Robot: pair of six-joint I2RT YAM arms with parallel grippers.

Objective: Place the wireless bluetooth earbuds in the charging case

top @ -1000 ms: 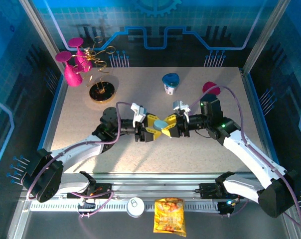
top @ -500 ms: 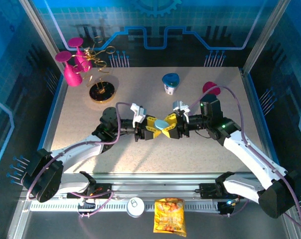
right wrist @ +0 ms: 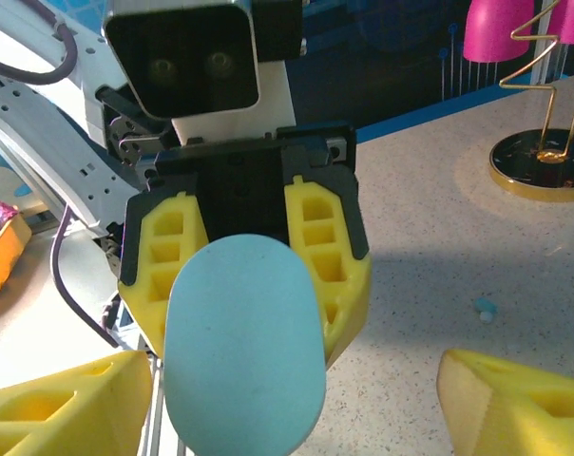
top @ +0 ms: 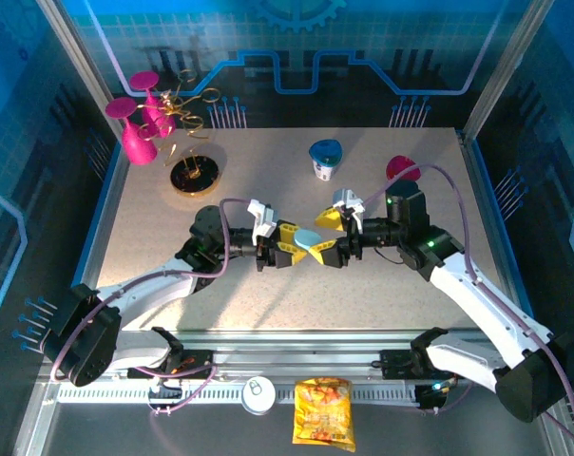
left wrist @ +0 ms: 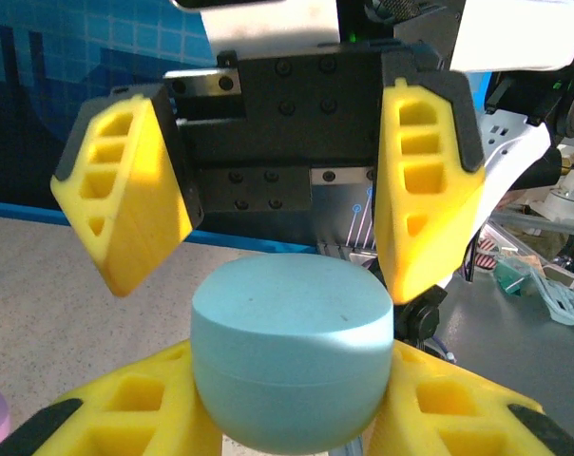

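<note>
My left claw (top: 304, 245) has yellow fingers on black, and the case (left wrist: 292, 351) between them is plain pale blue. My right claw (top: 327, 237) wears the same yellow. The table (top: 268, 180) is speckled beige; the tiny bud (right wrist: 485, 307) on it looks pale blue, I think.

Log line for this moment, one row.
left tool: shut on blue case | right tool: open, facing the case | blue earbud: loose on table
</note>
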